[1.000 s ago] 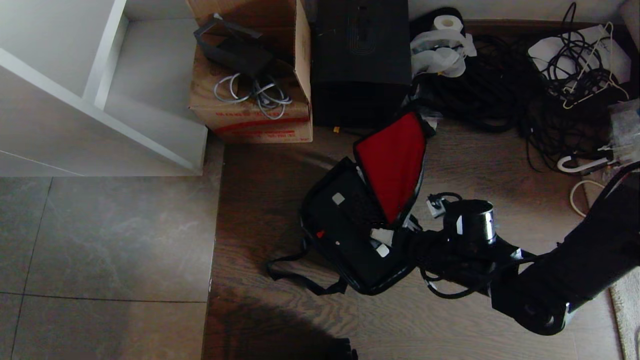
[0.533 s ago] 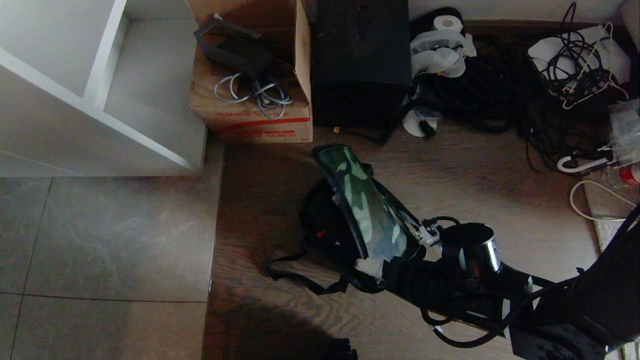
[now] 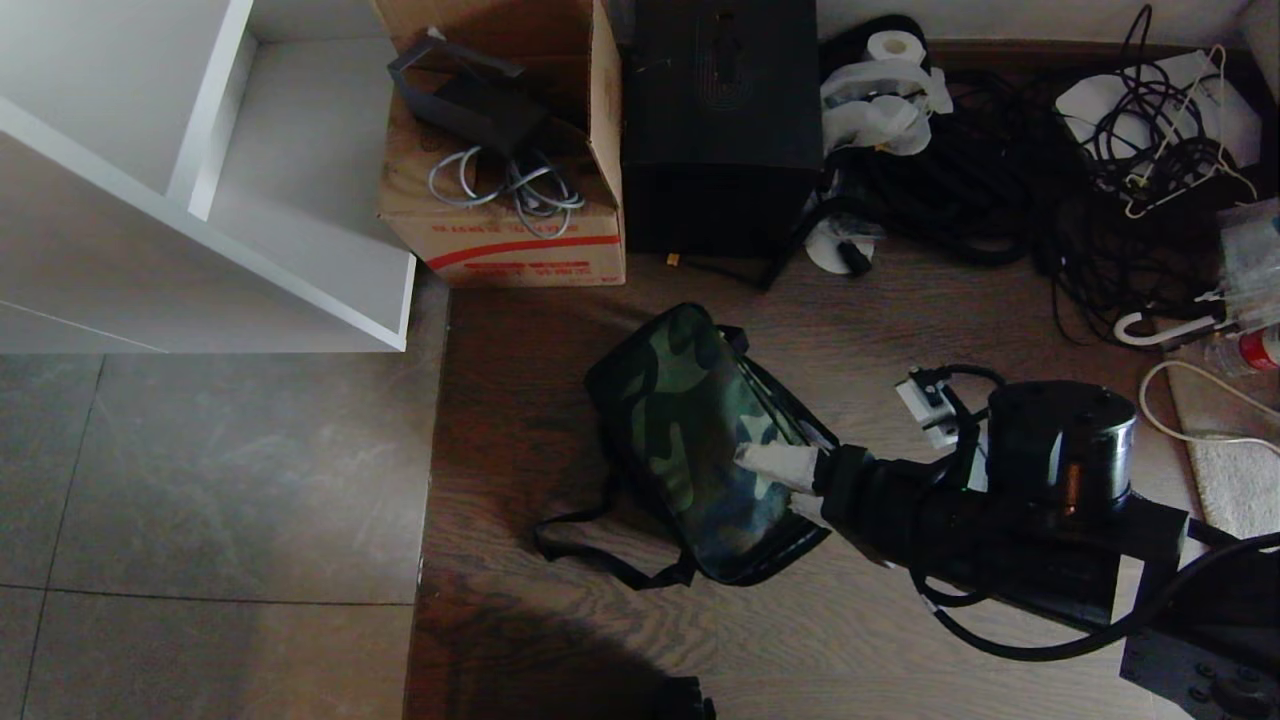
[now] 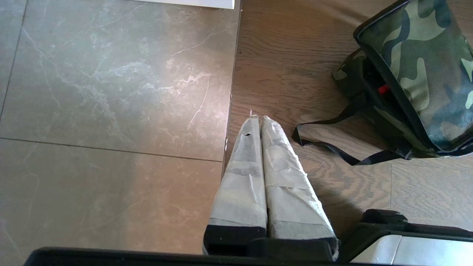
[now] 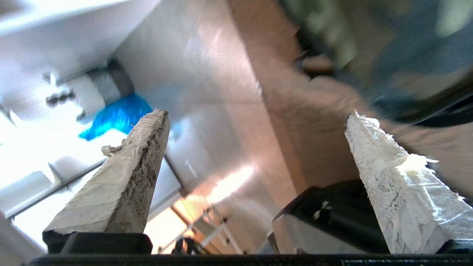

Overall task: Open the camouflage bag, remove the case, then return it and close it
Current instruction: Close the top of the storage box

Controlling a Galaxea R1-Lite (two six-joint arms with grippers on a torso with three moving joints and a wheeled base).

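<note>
The camouflage bag (image 3: 690, 430) lies on the wood floor with its lid folded down over it and its black strap (image 3: 600, 560) trailing toward me. My right gripper (image 3: 775, 482) hovers at the bag's right edge, open; its taped fingers (image 5: 140, 166) stand wide apart with nothing between them. The left gripper (image 4: 258, 119) hangs shut above the floor, apart from the bag (image 4: 417, 62). In the left wrist view a small red spot (image 4: 383, 88) shows in the gap under the lid. The case itself is hidden.
Behind the bag stand a cardboard box (image 3: 500, 225) holding cables and a tall plain black box (image 3: 720, 120). A tangle of black cables (image 3: 1000, 180) fills the back right. A white shelf unit (image 3: 200, 200) is at the left, and a pale rug (image 3: 1225, 480) at the right.
The bag's lid, standing open with its red lining showing, swung over and now lies down on the bag. My right gripper let it go, opened wider and rose.
</note>
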